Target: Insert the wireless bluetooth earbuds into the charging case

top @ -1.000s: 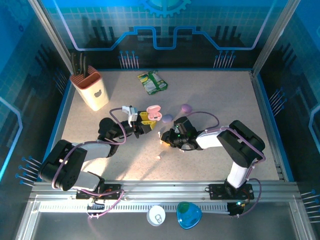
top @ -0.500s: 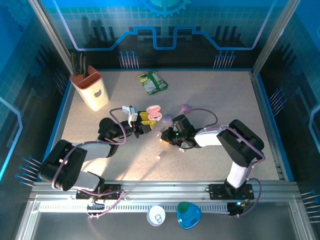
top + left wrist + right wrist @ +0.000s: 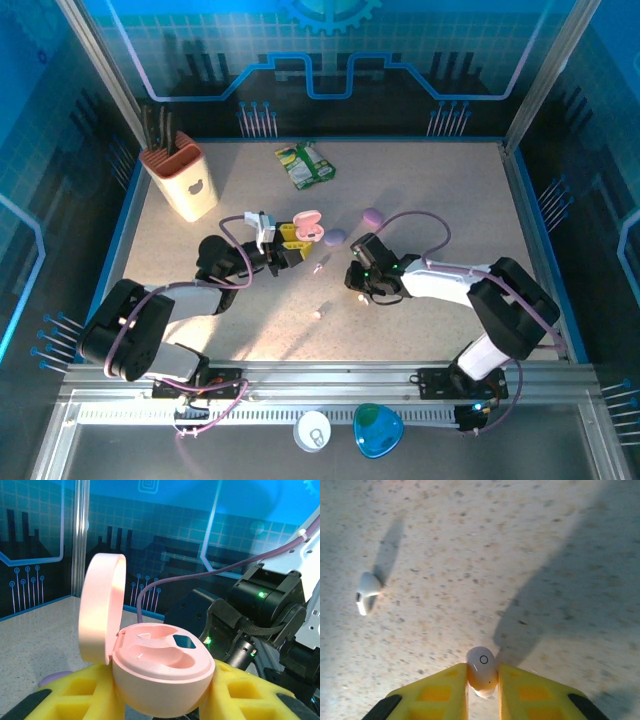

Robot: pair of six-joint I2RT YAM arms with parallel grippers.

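Between the yellow fingers (image 3: 435, 690) of the right gripper (image 3: 483, 679), a pale earbud (image 3: 481, 666) is clamped over the table (image 3: 530, 555). It appears white, though the lighting leaves the colour uncertain. Ahead and to the left of this gripper lies a second earbud (image 3: 367, 591). The left gripper (image 3: 162, 702) grips the pink charging case (image 3: 160, 662) at its base, with the lid (image 3: 100, 610) raised.

Near the middle of the speckled worktop (image 3: 450, 190), an open pink clamshell charging case (image 3: 160, 665) sits between the fingers (image 3: 85, 700) of the left gripper (image 3: 293, 243). Just right of it lies a purple pebble-shaped case (image 3: 336, 237), with another purple case (image 3: 372, 215) behind. Nearer, the right gripper (image 3: 355, 284) pinches a small white earbud (image 3: 481, 669). A second white earbud (image 3: 319, 313) lies toward the near edge. A peach knife block (image 3: 185, 182) stands in the far-left corner, and a green snack packet (image 3: 305, 165) lies by the far edge.
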